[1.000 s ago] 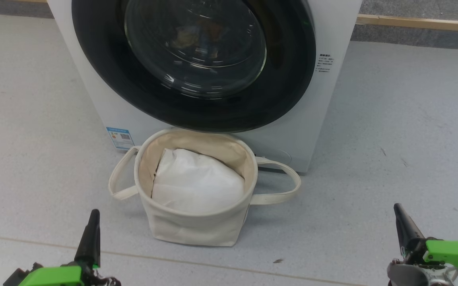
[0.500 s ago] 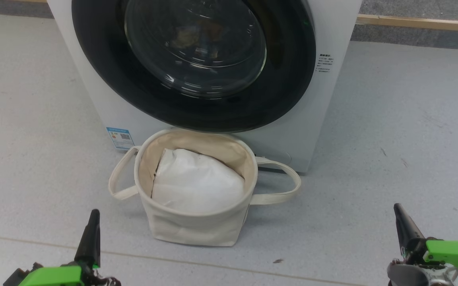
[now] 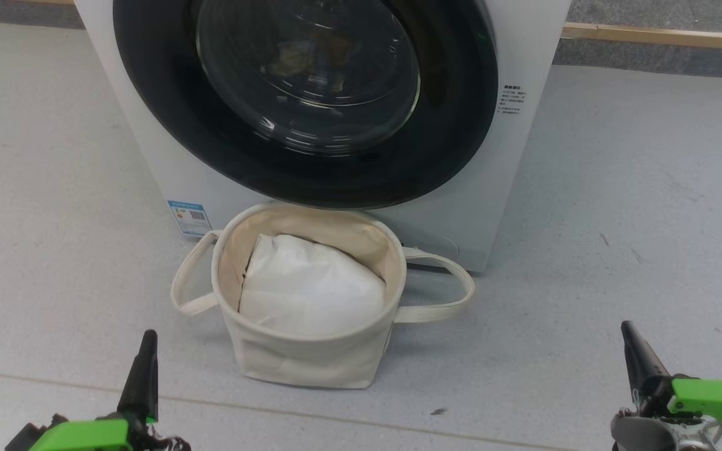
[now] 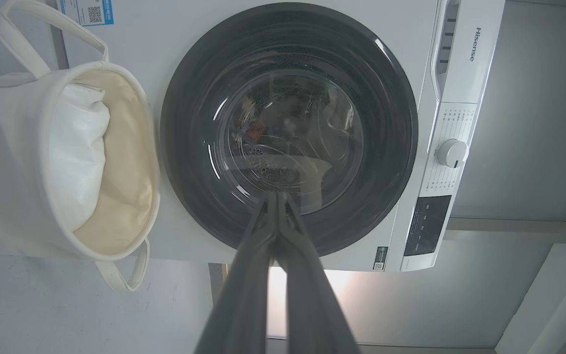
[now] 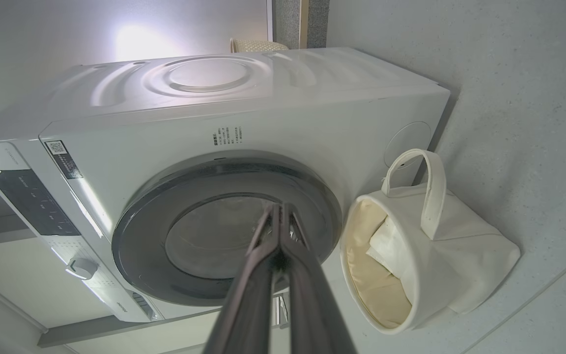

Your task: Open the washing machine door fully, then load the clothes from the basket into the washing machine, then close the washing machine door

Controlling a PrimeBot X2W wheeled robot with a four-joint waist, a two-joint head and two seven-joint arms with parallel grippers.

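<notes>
The washing machine point(image 3: 517, 163) stands straight ahead with the washing machine door point(image 3: 461, 125) flat against its front, black rim around a glass bowl. Behind the glass there is a dim brown and orange patch. The cream basket point(image 3: 311, 366) sits on the floor before the machine and holds the white clothes. My left gripper point(image 3: 146, 341) is low at the left, shut and holding nothing. My right gripper point(image 3: 627, 331) is low at the right, likewise shut with nothing in it. Both stand well short of the basket.
Grey floor point(image 3: 637, 207) spreads to both sides of the machine. A wooden skirting strip point(image 3: 662, 36) runs along the wall at the back right. The machine's control panel with a dial point(image 4: 452, 152) lies beside the door in the left wrist view.
</notes>
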